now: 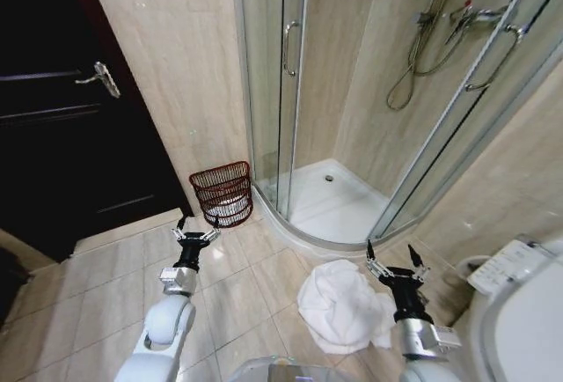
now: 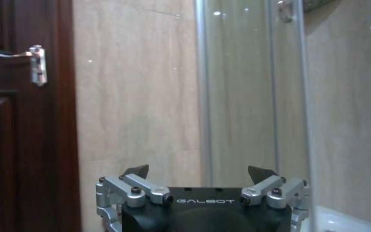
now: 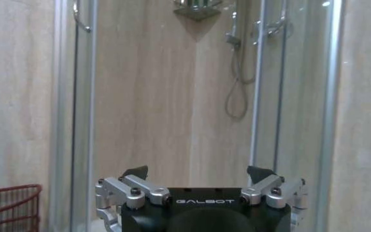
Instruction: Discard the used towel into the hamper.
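A white crumpled towel (image 1: 339, 304) lies on the tiled floor in front of the shower. The hamper (image 1: 223, 193), a small reddish-brown wire basket, stands against the wall left of the shower door; its rim (image 3: 8, 203) also shows in the right wrist view. My left gripper (image 1: 195, 230) is held out low, open and empty, just short of the hamper. My right gripper (image 1: 397, 259) is open and empty too, raised just right of the towel's far edge. Both wrist views show spread fingers (image 2: 136, 170) (image 3: 261, 173) with nothing between them.
A curved glass shower enclosure (image 1: 290, 65) with a white tray (image 1: 339, 202) stands ahead. A dark door (image 1: 53, 109) with a lever handle is at the left. A white toilet (image 1: 519, 303) sits at the right. Bare tiles (image 1: 97, 294) spread at the left.
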Tool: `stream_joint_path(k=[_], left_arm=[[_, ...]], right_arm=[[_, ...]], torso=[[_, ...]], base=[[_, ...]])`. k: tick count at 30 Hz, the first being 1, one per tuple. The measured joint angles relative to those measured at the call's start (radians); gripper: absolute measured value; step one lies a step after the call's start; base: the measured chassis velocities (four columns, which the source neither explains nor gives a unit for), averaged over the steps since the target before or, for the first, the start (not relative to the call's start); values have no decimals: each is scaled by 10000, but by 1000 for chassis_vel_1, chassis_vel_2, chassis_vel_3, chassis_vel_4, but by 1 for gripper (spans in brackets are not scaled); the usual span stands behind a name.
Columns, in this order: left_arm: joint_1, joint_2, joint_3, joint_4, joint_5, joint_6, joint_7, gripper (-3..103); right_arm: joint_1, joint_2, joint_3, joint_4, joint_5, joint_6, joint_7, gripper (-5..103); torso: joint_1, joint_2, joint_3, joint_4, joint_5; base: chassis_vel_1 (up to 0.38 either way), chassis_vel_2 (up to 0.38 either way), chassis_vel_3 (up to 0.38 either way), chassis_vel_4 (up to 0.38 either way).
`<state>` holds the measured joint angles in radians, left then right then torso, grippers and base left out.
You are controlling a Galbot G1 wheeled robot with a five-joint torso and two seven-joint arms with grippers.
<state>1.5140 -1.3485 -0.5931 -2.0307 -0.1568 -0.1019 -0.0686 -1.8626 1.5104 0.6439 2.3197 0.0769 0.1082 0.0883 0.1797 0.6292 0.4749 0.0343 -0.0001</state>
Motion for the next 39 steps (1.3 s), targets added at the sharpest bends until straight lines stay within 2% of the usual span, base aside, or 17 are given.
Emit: stream_joint_path(k=[5,16,39], left_arm=[[-136,51,135,-65,-14,204,89,100],[-469,55,434,-191,-139,629,116,100],[-418,72,443,-252,-179,663,267,100]], right_arm=[[69,2,102,-24,13,-18,63,100],[173,21,315,9,32,-81,103,100],[178,61,392,145,35,-60,85,100]], torso=[[97,255,160,7,2],[321,765,447,5,1],[753,1805,1053,6,1]], base=[[-4,-2,10,13],[-5,0,0,1],[0,0,0,0]])
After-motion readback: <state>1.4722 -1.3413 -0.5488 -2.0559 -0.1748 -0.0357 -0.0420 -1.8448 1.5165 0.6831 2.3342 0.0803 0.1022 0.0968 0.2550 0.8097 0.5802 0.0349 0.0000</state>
